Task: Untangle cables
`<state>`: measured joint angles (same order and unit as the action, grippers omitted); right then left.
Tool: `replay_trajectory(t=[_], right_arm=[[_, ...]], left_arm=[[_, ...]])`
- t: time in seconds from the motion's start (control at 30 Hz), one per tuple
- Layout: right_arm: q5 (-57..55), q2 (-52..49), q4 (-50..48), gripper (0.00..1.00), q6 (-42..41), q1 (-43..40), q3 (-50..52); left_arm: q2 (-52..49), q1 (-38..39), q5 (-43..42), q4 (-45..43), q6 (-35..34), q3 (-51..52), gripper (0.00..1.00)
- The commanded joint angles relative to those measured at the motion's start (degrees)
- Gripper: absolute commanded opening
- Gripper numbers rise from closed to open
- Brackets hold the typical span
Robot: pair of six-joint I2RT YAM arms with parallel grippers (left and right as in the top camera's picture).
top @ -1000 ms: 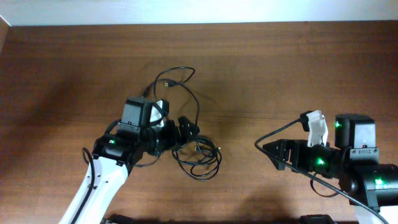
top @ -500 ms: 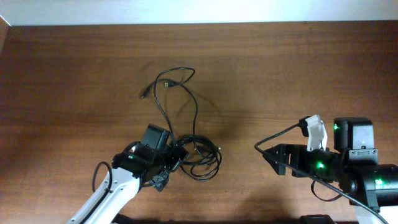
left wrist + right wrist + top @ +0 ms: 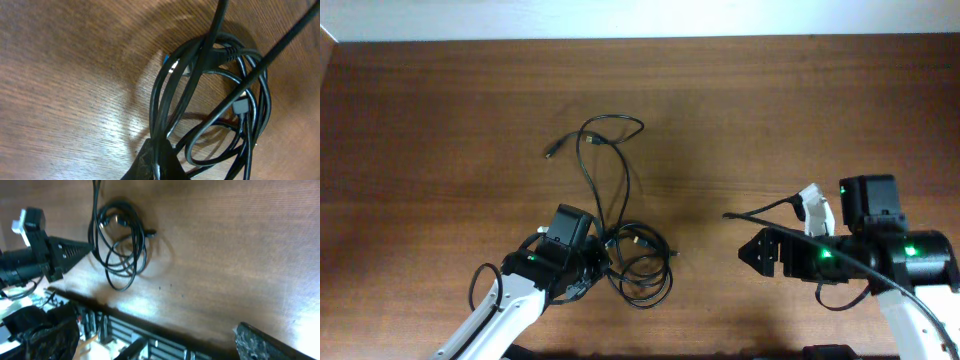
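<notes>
Near the near edge of the surface (image 3: 440, 100), left of its middle, the left gripper (image 3: 608, 258) is seen clenched. In the left wrist view its fingers (image 3: 156, 157) are brought together into one dark wedge, and two strands of the cables (image 3: 192, 70) are pinched at its tip. The main coil of the cables (image 3: 642, 262) is laid flat just to the right of this gripper, touching it, as several overlapping loops. From the coil, looser strands are run toward the far edge, where a wide loop (image 3: 615, 125) is formed. One small plug end (image 3: 550, 152) is left lying to the left of that loop.

Toward the near right corner, the right gripper (image 3: 748, 252) is pointed left at the coil and kept well apart from it; nothing is held. In the right wrist view both fingers are shown, far apart in the lower left and lower right corners, so the jaws are taken as spread.
</notes>
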<state>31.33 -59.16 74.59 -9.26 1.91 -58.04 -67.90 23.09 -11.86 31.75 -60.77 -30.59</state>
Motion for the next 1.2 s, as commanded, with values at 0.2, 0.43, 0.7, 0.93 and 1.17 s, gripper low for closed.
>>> replay_trajectory(t=[0.2,0.43,0.7,0.93,1.17], right_arm=[[3.1,-1.1,5.6,0.98,-0.3,-0.1,0.3],[7.1,-1.1,1.5,0.99,-0.3,-0.1,0.4],[24.5,-2.8,-15.7,0.85,-2.8,0.0,3.9],[20.6,-13.3,-31.9,0.70,-10.0,18.1,3.9],[2.4,-25.8,-34.5,0.66,-27.5,28.3,3.9]], left_arm=[[0.0,0.1,4.6,-3.0,13.2,0.6,0.00],[4.0,0.1,-8.8,-2.8,37.2,-11.5,0.00],[19.2,0.1,-9.0,2.9,37.1,-14.6,0.00],[22.9,0.1,-12.3,2.8,37.1,-14.6,0.00],[22.9,0.1,-10.8,3.1,37.1,-14.6,0.00]])
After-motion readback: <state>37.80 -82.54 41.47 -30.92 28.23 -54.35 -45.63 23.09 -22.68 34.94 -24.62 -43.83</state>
